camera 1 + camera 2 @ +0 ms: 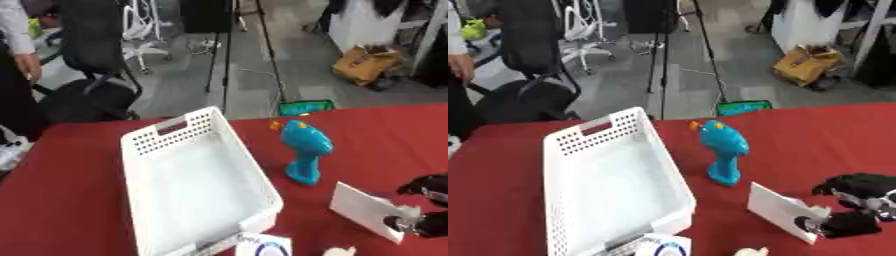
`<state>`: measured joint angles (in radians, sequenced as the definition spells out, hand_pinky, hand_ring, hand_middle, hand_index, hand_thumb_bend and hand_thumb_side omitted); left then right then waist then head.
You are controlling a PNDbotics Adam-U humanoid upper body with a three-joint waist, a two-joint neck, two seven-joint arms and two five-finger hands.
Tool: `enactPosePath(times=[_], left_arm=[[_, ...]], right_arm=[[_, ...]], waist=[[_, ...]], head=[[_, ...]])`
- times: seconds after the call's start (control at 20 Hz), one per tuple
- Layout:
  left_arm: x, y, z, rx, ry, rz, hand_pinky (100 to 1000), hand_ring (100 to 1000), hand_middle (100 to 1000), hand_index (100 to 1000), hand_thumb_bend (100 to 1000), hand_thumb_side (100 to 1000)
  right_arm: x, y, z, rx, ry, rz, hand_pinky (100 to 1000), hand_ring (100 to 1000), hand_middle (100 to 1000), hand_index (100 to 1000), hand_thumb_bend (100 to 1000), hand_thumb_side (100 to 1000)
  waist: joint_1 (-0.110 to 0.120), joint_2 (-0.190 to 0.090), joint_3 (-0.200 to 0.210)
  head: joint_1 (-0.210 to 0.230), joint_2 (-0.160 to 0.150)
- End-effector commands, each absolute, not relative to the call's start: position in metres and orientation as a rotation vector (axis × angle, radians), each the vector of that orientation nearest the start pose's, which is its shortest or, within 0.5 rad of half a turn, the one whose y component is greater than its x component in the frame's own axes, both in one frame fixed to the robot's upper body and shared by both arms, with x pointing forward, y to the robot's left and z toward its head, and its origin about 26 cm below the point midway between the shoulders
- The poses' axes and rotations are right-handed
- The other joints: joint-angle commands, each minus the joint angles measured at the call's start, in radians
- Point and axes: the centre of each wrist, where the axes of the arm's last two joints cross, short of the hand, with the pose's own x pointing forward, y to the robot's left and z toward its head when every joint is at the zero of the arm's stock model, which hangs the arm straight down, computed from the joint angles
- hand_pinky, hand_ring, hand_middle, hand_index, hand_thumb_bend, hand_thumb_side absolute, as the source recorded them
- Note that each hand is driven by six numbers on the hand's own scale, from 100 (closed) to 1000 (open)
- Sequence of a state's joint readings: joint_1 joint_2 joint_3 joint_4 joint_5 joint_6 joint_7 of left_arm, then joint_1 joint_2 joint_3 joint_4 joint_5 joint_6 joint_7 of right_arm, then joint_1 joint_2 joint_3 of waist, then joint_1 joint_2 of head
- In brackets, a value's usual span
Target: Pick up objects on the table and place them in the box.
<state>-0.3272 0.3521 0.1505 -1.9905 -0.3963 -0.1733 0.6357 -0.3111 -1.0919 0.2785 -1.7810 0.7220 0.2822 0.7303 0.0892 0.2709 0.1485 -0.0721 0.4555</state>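
A white perforated basket lies empty on the red table, left of centre. Just right of it a blue pistol-shaped toy with a small orange tip stands upright. At the lower right my right hand reaches in from the right edge. Its dark fingers curl above and its thumb below the right end of a flat white box, which is tilted with its left end up. Neither view shows my left hand.
A square-cornered white object with a blue mark and a small white piece lie at the table's front edge. Beyond the far edge are a green-blue item, a tripod, an office chair and a brown bag on the floor.
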Motion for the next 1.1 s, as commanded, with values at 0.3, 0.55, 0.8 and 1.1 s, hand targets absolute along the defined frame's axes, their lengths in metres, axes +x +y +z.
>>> enactPosePath(times=[0.3,0.55,0.8,1.1], left_arm=[[0.2989,0.2987,0.2284,-1.252,3.227,-0.275,666,632,622,732,100,921],[0.2990,0.2986,0.2287,-1.251,3.226,-0.274,665,631,623,732,100,920],[0.2990,0.2986,0.2286,-1.251,3.227,-0.274,665,631,623,732,100,917],[0.2992,0.2982,0.2294,-1.247,3.226,-0.271,666,631,623,732,100,911]], right_arm=[[0.3126,-0.3574,0.2224,-0.985,-0.714,1.624,1000,1000,890,970,437,973],[0.3120,-0.3555,0.2232,-0.980,-0.723,1.628,1000,1000,872,943,422,964],[0.3112,-0.3534,0.2253,-0.997,-0.746,1.620,1000,998,762,875,356,953],[0.3109,-0.3531,0.2257,-1.023,-0.764,1.598,999,968,649,812,302,961]], waist=[[-0.004,-0.012,0.001],[-0.005,-0.013,0.000],[-0.006,-0.015,-0.001],[-0.007,-0.016,-0.002]], head=[[0.001,-0.006],[0.002,-0.006],[0.004,-0.006],[0.004,-0.010]])
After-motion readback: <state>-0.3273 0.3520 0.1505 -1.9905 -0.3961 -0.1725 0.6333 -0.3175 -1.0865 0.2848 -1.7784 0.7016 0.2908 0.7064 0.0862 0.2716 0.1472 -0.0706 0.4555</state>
